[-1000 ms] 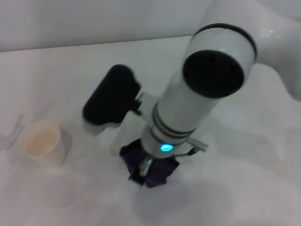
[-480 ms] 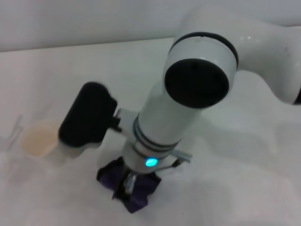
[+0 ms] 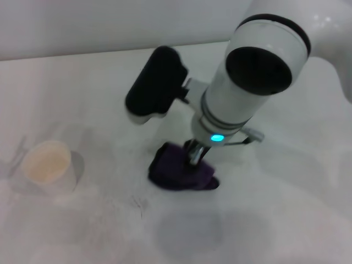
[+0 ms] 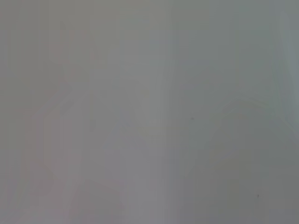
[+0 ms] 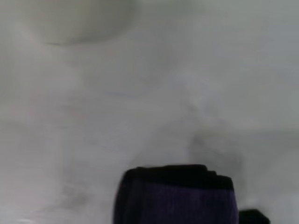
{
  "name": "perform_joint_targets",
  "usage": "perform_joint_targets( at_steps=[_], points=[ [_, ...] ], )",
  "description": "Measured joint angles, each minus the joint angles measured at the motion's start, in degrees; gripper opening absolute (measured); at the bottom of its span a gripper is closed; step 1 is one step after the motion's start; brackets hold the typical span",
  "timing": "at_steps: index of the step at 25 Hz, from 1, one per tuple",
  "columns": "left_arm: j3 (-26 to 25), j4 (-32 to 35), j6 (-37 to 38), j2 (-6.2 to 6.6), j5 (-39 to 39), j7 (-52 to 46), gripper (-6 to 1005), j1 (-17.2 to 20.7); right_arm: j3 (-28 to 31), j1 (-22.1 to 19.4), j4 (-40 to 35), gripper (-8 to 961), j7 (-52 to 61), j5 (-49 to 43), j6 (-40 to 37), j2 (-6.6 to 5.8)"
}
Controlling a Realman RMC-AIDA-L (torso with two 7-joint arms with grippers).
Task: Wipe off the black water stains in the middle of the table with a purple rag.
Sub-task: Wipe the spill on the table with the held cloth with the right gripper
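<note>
The purple rag (image 3: 179, 171) lies bunched on the white table (image 3: 286, 209) near its middle. My right gripper (image 3: 193, 155) comes straight down onto the rag's far side and is shut on it, pressing it to the table. The rag also shows in the right wrist view (image 5: 177, 198), dark purple with a black edge. No dark blot shows anywhere; only a few faint thin marks (image 3: 137, 204) lie on the table in front of the rag. The left gripper is out of view, and its wrist view shows only a plain grey surface.
A white paper cup (image 3: 48, 165) stands at the left of the table; a blurred roundish shape in the right wrist view (image 5: 84, 18) may be it. A faint grey patch (image 3: 190, 231) lies in front of the rag. The table's far edge (image 3: 110, 52) runs along the back.
My right arm swept the rag toward me and to the left, then back and to the right, farther from me. The cup, partly hidden half a second ago, is in full view again.
</note>
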Motion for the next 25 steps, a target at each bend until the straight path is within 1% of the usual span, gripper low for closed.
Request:
perform_joint_targets(
  at_steps=[3,7,10,12,16,20,22,25],
  points=[
    [0.0,-0.1,0.0,-0.01,0.0,0.0,885,-0.2,1.3,-0.6,1.1,15,0.1,-3.1,0.9,0.0],
    [0.0,-0.1,0.1,-0.02,0.0,0.0,885,-0.7,2.1,-1.2,1.0,15,-0.6,-3.4,1.3,0.0],
    [0.0,-0.1,0.1,-0.02,-0.1,0.0,885,-1.2,1.9,-1.5,0.4,15,-2.4,-0.1,1.5,0.0],
    [0.0,-0.1,0.2,-0.02,-0.1,0.0,886,-1.5,1.4,-1.3,0.2,16,-4.5,4.8,1.2,-0.02],
    [0.0,-0.1,0.2,-0.02,-0.1,0.0,886,-2.1,-1.6,-0.1,-1.3,16,-6.1,11.7,-0.6,0.0],
    [0.0,-0.1,0.3,-0.02,0.0,0.0,886,-2.5,-6.4,3.0,-0.7,16,-6.3,17.6,-4.3,-0.01],
    [0.1,0.0,0.1,-0.01,0.0,0.0,886,-2.4,-10.2,5.4,-0.4,16,-7.2,21.8,-6.2,0.0],
    [0.1,0.0,-0.3,-0.02,0.0,0.0,885,-2.2,-11.8,6.0,-0.7,16,-8.9,24.5,-6.7,0.0]
  ],
)
